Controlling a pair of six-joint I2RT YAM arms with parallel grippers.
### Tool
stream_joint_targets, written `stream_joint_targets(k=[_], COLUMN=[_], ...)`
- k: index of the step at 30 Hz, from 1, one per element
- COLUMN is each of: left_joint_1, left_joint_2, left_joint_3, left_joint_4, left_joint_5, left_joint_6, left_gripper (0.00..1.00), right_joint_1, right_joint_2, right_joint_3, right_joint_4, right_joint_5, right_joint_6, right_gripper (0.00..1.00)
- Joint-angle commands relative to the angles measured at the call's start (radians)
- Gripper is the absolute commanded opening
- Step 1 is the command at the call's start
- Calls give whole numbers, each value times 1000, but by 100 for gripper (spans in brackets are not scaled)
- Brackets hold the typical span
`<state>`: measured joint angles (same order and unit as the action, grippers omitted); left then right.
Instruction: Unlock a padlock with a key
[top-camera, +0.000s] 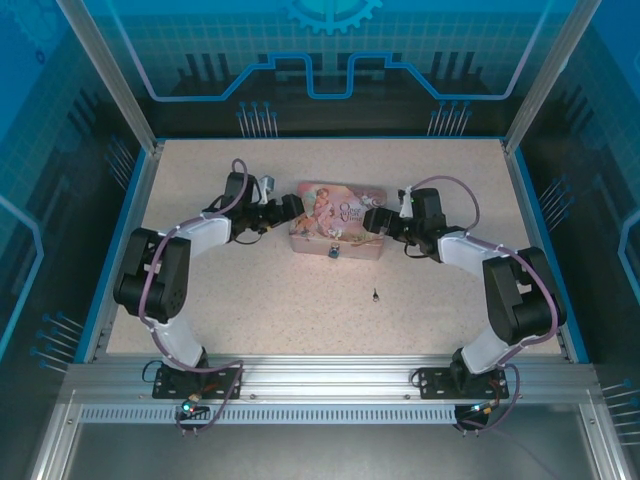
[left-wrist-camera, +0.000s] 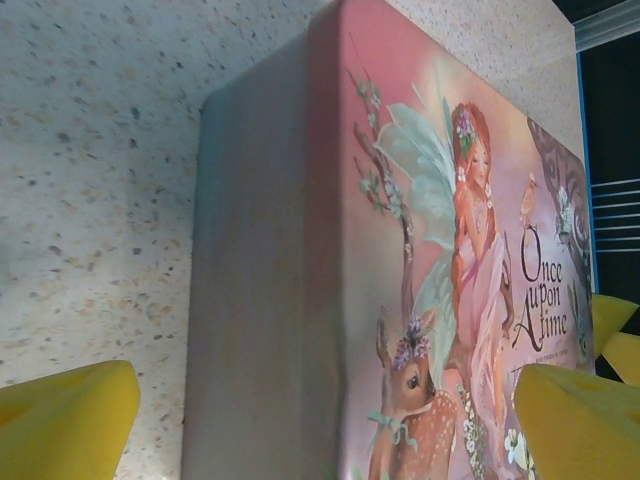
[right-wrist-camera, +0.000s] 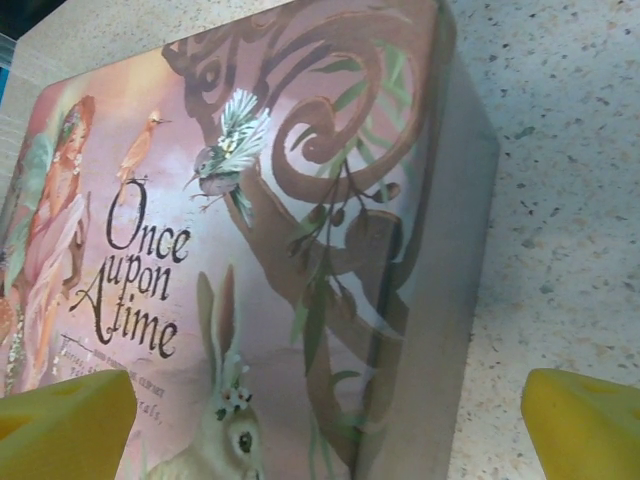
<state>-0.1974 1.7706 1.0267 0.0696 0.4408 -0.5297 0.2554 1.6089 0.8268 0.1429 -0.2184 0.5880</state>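
Observation:
The tiny blue padlock (top-camera: 333, 252) hangs at the middle of the front wall of the pink pictured tin (top-camera: 338, 222). The small dark key (top-camera: 375, 294) lies on the table in front of the tin, apart from both arms. My left gripper (top-camera: 296, 207) is at the tin's left end and my right gripper (top-camera: 372, 218) is at its right end. In the left wrist view the left gripper (left-wrist-camera: 320, 440) stands open, its yellow fingers (left-wrist-camera: 65, 420) wide on either side of the tin's (left-wrist-camera: 400, 250) end edge. The right gripper (right-wrist-camera: 325, 430) is likewise open over the tin's (right-wrist-camera: 280, 230) right edge.
The speckled table (top-camera: 250, 300) is bounded by blue rails (top-camera: 128, 230) at the sides and an aluminium frame (top-camera: 320, 375) at the near edge. Both arm bases sit on that near frame.

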Motion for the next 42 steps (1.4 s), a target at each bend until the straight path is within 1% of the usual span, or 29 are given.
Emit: stream_joint_targets(k=[1, 6, 10, 13, 19, 23, 28, 30, 34, 38, 40, 42], left_joint_1=[-12, -19, -19, -18, -19, -20, -19, -19, -14, -3, 0, 1], left_joint_2=[20, 17, -16, -46, -91, -137, -180, -180, -199, -277, -333, -388], left_joint_3=[33, 34, 12, -12, -55, -105, -143, -138, -127, -131, -155, -180], left_joint_4=[-14, -8, -4, 7, 4, 0, -17, -32, -62, -100, -98, -93], left_joint_5=[35, 44, 29, 13, 17, 13, -47, -76, -139, -240, -283, -309], left_joint_6=[-18, -19, -12, -11, -15, -20, -5, 1, 16, 42, 53, 68], left_gripper=[98, 98, 97, 98, 98, 98, 99, 99, 99, 99, 99, 99], right_joint_1=[24, 56, 98, 143, 218, 235, 241, 242, 232, 223, 225, 231], right_joint_2=[5, -3, -22, -43, -76, -93, -106, -117, -172, -259, -291, -306], right_joint_3=[33, 39, 40, 36, 14, 13, 21, 28, 46, 47, 47, 46], right_joint_4=[14, 1, -10, -32, -52, -86, -141, -189, -314, -489, -566, -637], right_joint_5=[-49, -78, -86, -55, -17, 2, 3, 33, 146, 291, 326, 322], right_joint_6=[18, 35, 38, 42, 61, 49, 18, -10, -67, -126, -148, -153], right_gripper=[100, 100, 100, 100, 100, 100, 100, 100, 100, 99, 95, 88])
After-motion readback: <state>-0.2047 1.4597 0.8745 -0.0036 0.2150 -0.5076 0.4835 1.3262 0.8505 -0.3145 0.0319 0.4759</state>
